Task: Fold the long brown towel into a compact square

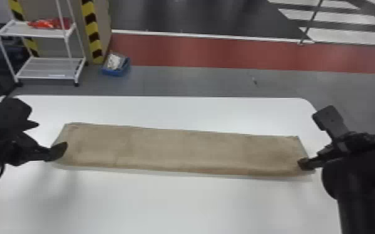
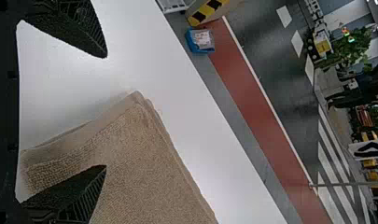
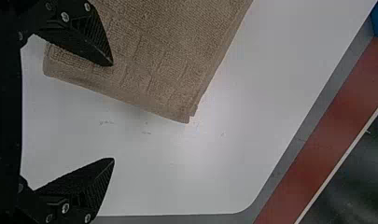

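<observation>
1. Largest is the smooth white table (image 1: 165,202) with rounded corners, spread beneath the work.
2. On it, toward its far side in the head view, lies the long brown cloth towel (image 1: 177,149), flat and strip-shaped. Its edges show layers at the left end, so I judge it is folded lengthwise; the fold into a square has still to be made.
3. The towel's long axis runs across the robot's front, from one arm to the other, slightly aslant: the right end lies a little nearer the robot. The coming fold, I judge, turns on this, since an end must travel inward along that axis.
4. The black left gripper (image 2: 106,111) is at the towel's left end, so most of the cloth lies to the robot's right of it. Its fingers are apart, one over the cloth, the other over bare table.
5. The black right gripper (image 3: 113,112) is at the right end, by the near corner, with the towel stretching away to the robot's left. Its fingers are also spread, one over the cloth and one beyond the end.
6. Each arm is nearest its own end. A pinch catching only the top layer could, I judge, pull the stack askew.
</observation>
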`<state>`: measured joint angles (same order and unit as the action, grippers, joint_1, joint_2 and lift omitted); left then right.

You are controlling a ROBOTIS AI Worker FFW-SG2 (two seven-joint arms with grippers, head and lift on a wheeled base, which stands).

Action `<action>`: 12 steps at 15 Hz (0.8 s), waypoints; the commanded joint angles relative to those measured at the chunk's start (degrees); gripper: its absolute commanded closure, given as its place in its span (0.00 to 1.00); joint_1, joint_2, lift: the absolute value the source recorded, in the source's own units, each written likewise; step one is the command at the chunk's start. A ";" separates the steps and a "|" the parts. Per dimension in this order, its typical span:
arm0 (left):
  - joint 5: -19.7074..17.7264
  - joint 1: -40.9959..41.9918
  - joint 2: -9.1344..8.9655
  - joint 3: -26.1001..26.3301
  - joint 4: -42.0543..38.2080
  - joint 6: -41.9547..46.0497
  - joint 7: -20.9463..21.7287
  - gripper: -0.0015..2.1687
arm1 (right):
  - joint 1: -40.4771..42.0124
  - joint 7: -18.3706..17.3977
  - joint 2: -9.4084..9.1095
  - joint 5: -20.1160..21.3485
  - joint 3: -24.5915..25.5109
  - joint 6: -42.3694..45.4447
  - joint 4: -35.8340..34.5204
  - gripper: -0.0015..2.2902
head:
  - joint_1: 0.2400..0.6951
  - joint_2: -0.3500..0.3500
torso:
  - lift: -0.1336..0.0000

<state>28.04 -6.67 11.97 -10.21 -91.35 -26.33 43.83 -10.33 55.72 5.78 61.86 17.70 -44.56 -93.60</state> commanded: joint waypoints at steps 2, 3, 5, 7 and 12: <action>0.08 -0.27 0.07 0.01 0.12 0.00 -0.07 0.02 | -0.22 0.09 0.19 0.02 0.05 -0.05 -0.01 0.08 | 1.00 0.32 | 0.07; 0.08 -0.27 0.07 0.01 0.30 0.00 -0.07 0.02 | -0.30 0.00 0.19 0.02 0.05 -0.05 0.08 0.08 | 1.00 0.32 | 0.07; 0.08 -0.36 -0.02 0.10 0.83 0.00 -0.15 0.02 | -0.39 0.00 0.19 0.02 0.14 -0.05 0.17 0.08 | 1.00 0.32 | 0.07; 0.35 -0.80 0.15 0.01 2.50 0.53 -0.59 0.02 | -0.66 0.00 0.28 0.02 0.14 0.13 0.78 0.08 | 1.00 0.32 | 0.07; 0.35 -1.32 0.68 -0.07 5.48 2.81 -1.30 0.02 | -0.66 -0.08 0.37 -0.07 0.32 0.48 1.31 0.08 | 1.00 0.33 | 0.07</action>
<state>28.40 -7.85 12.64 -10.28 -86.45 -23.71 42.54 -10.98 55.63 6.14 61.82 18.01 -44.24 -92.39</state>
